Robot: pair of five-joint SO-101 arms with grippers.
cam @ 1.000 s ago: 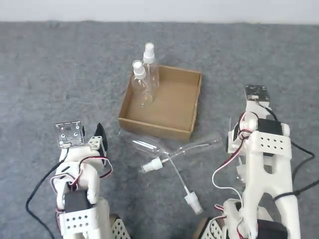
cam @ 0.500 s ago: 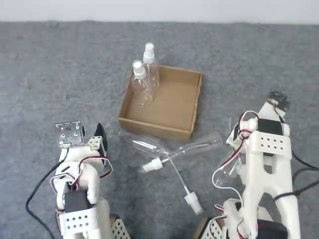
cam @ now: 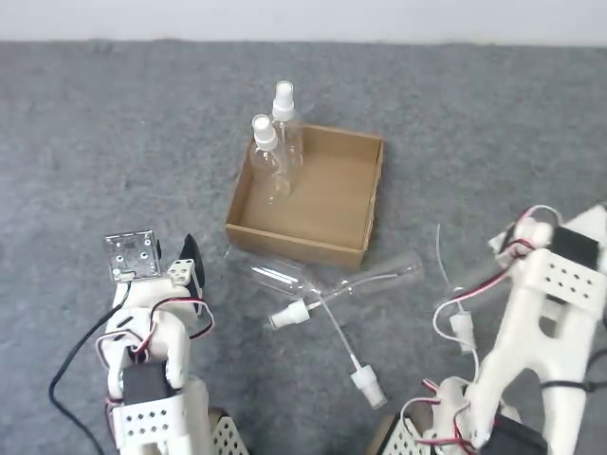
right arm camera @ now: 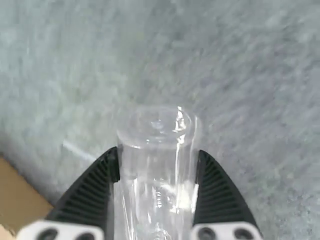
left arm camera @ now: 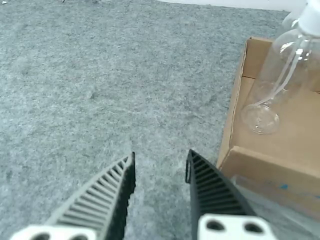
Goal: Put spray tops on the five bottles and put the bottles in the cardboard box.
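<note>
Two clear bottles with white spray tops (cam: 266, 152) (cam: 286, 114) stand in the far left corner of the cardboard box (cam: 351, 204). In front of the box lie two bare bottles (cam: 275, 277) (cam: 384, 273) and two loose spray tops (cam: 292, 313) (cam: 366, 381) with thin tubes. My right gripper (right arm camera: 156, 162) is shut on another clear bottle (right arm camera: 156, 145), held over the grey mat; the right arm (cam: 555, 275) stands at the lower right. My left gripper (left arm camera: 160, 160) is open above the mat, just left of the box (left arm camera: 235, 150).
Grey felt covers the table (cam: 114, 123). A third spray top (cam: 462, 332) with a tube lies by the right arm's base. The left arm (cam: 147, 322) stands at the lower left. Open mat lies left of and behind the box.
The right arm has swung to the right and its wrist has turned, carrying the clear bottle away from the box. The left arm, the box and the loose parts have stayed put.
</note>
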